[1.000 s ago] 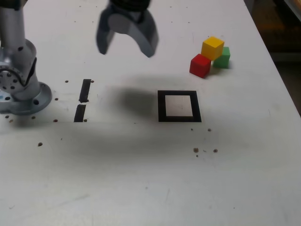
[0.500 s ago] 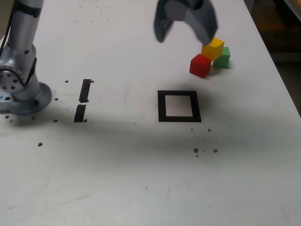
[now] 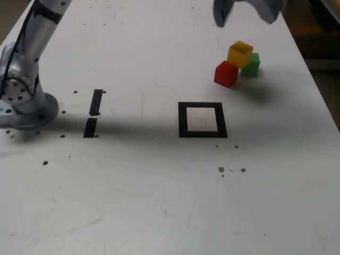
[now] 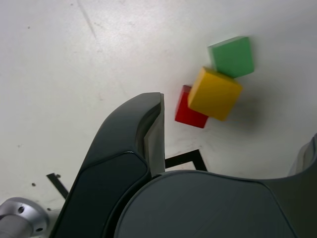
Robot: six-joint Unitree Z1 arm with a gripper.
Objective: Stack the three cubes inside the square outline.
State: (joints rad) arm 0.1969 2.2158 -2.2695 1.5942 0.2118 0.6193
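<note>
Three cubes are where they were one second ago, close together, but the gripper [image 3: 246, 22] has changed place: in the exterior view it has travelled from the far side of the square outline [image 3: 183, 120], toward 3 o'clock and a little toward 1, and now it hangs near the cubes. For the task, I judge this is only the approach; no cube is inside the outline, so all the stacking remains to do.

The fingers stand wide apart, and nothing is between their pads. From the fingertips, in the exterior view, the yellow cube [image 3: 240, 54] lies at about 6 o'clock, the green cube [image 3: 251, 65] also near 6, and the red cube [image 3: 226, 74] toward 7. The yellow cube appears to rest over parts of both others, like a small bridge; whether it sits level, I cannot tell. The outline is at 7 o'clock from this group, well apart.

Probably the yellow cube should be lifted away first, carefully, because a finger going down beside it could push the red or the green one.
</note>
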